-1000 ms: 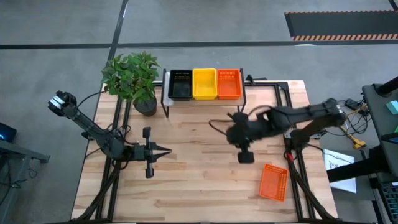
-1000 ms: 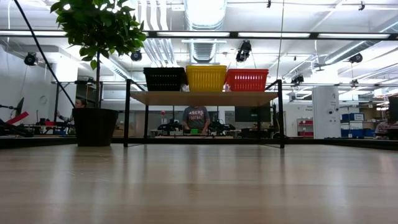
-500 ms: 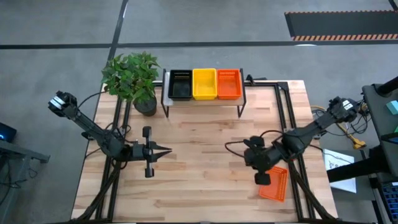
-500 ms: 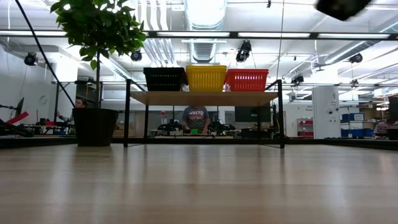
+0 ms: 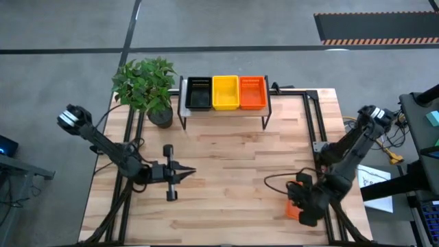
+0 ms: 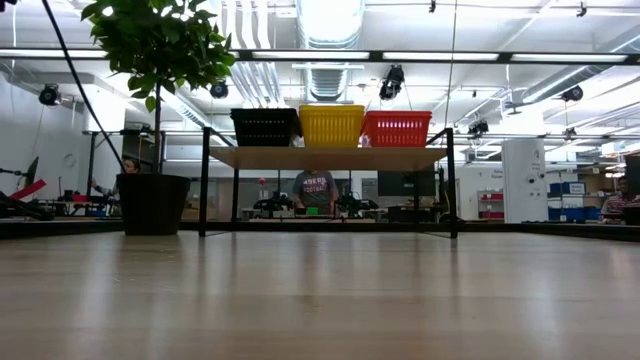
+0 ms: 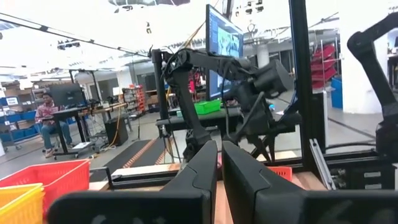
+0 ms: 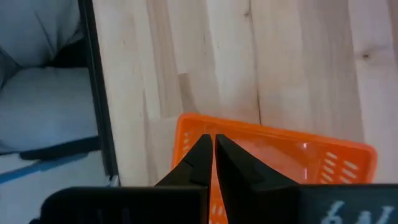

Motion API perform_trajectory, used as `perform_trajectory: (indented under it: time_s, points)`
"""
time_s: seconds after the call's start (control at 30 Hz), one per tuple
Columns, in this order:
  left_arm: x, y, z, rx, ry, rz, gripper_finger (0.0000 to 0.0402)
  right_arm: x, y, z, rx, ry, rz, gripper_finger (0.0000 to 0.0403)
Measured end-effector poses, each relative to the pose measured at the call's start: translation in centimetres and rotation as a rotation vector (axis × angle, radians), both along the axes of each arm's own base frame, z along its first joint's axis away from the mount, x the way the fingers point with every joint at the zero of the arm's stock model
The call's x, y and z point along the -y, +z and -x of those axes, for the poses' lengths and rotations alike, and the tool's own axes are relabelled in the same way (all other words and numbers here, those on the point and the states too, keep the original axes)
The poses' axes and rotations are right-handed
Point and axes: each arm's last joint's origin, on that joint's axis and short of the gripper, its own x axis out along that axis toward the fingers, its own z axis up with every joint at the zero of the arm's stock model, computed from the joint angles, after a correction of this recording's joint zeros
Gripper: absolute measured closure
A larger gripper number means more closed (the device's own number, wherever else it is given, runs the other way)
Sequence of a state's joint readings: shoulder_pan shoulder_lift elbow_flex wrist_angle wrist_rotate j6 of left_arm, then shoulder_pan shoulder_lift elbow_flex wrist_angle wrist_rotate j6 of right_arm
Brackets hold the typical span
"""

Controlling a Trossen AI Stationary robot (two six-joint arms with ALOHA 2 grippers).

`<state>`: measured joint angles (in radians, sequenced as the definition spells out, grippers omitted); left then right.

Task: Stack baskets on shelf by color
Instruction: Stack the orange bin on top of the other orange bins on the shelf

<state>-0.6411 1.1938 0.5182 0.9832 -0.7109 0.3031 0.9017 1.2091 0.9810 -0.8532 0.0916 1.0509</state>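
Note:
The shelf [image 5: 206, 112] stands at the table's far edge. A black basket [image 5: 199, 93], a yellow basket [image 5: 226, 92] and an orange basket [image 5: 252, 92] sit side by side on its top board [image 6: 330, 158]. Another orange basket [image 8: 280, 155] lies on the table near the near right corner. My right gripper [image 8: 212, 140] is shut and points steeply down just above this basket's rim, hiding most of it in the high view [image 5: 291, 210]. My left gripper [image 5: 191, 173] is shut and hangs level over the table's left middle with nothing in it.
A potted plant [image 5: 147, 86] stands at the far left beside the shelf. Black frame rails [image 5: 317, 130] run along both table sides. Bare tabletop [image 5: 233, 171] lies between the two grippers. People sit in the room beyond the table [image 6: 316, 190].
My right gripper has swung from the table's middle, in front of the shelf, toward the near right corner. It has sunk and rolled, and now points down over the loose orange basket. My left gripper has edged a little toward the table's right. No basket has moved.

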Motion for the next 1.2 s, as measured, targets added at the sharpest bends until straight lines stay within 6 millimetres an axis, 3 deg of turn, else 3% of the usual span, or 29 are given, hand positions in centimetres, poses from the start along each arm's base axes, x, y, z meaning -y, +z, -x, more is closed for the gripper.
perform_trajectory:
  time_s: [0.27, 0.53, 1.2]
  points:
    - [0.4, -0.2, -0.5, 0.042, 0.000, 0.031, 0.0394, -1.8, -2.3, 3.3, 0.042, -0.071, 0.005, 0.0312]
    - [0.4, 0.1, -0.5, 0.076, 0.000, 0.058, 0.0394, -2.0, -3.3, 4.6, 0.146, 0.053, 0.129, 0.0225]
    - [0.2, 0.6, -0.3, 0.126, 0.001, 0.095, 0.0394, -4.3, -9.1, 3.8, -0.028, 0.046, 0.273, 0.0225]
